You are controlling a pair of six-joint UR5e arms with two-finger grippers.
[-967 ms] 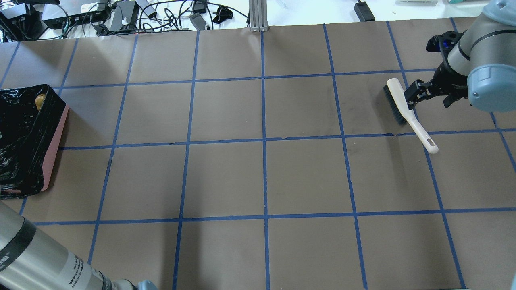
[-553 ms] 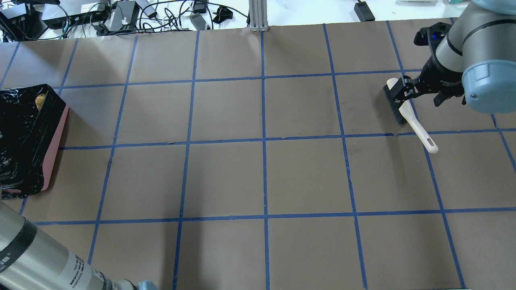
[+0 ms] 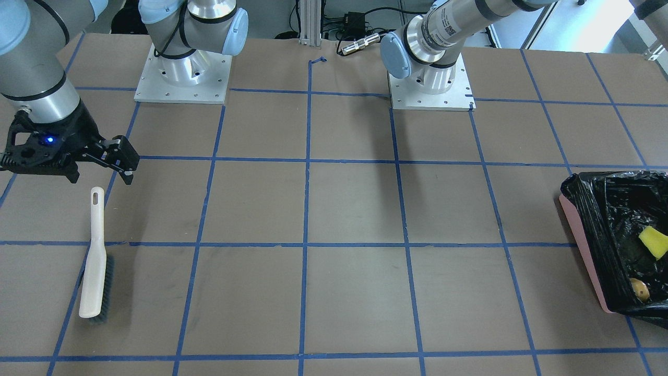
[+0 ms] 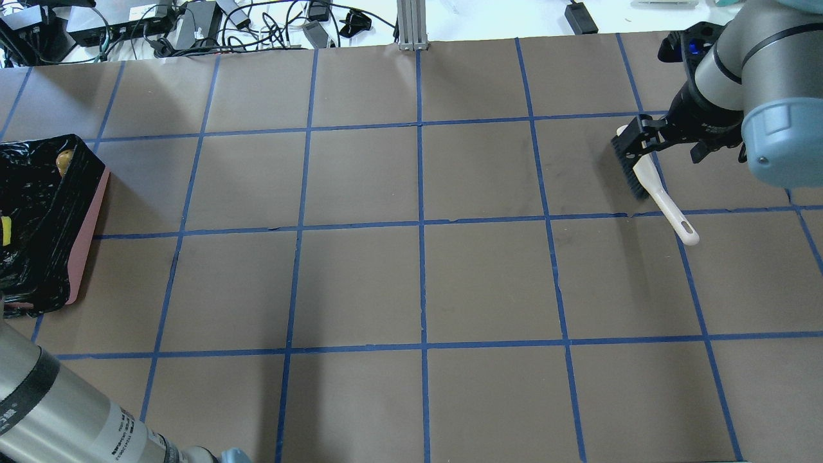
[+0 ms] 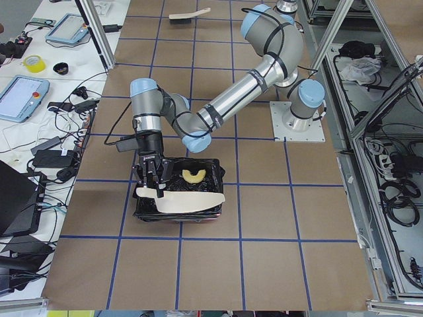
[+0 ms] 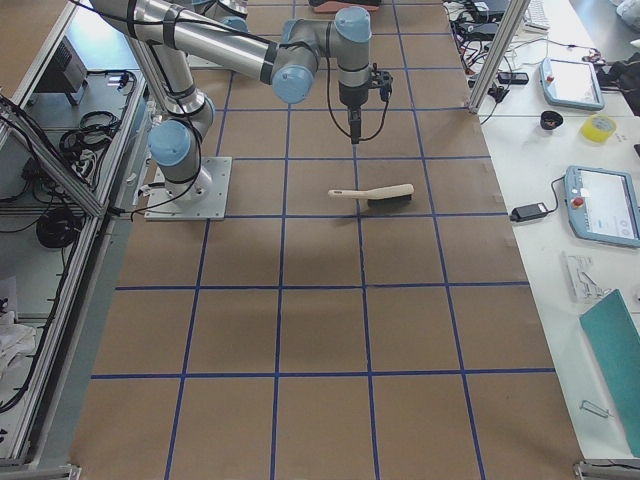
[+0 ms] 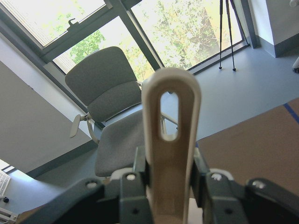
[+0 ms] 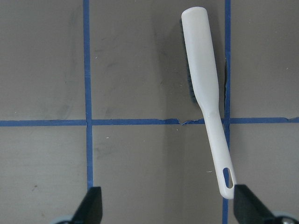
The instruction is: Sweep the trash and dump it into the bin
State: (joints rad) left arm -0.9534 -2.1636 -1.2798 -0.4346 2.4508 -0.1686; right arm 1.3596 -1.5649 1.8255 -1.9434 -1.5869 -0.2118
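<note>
left gripper (image 7: 169,170) clenched on beige flat dustpan (image 5: 188,201) handle, over pink black-bag-lined bin (image 3: 583,249) | inside bin: bright yellow curved piece, glossy amber lump (image 3: 639,289) | right gripper (image 8: 169,207) released, above beige dark-bristled brush (image 8: 201,79) lying on brown table (image 4: 360,283)

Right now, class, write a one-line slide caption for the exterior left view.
Left gripper holds the dustpan over the bin, a curved yellow piece inside.

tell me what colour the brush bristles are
Dark, near-black bristles; clearest in the exterior front-facing view.
</note>
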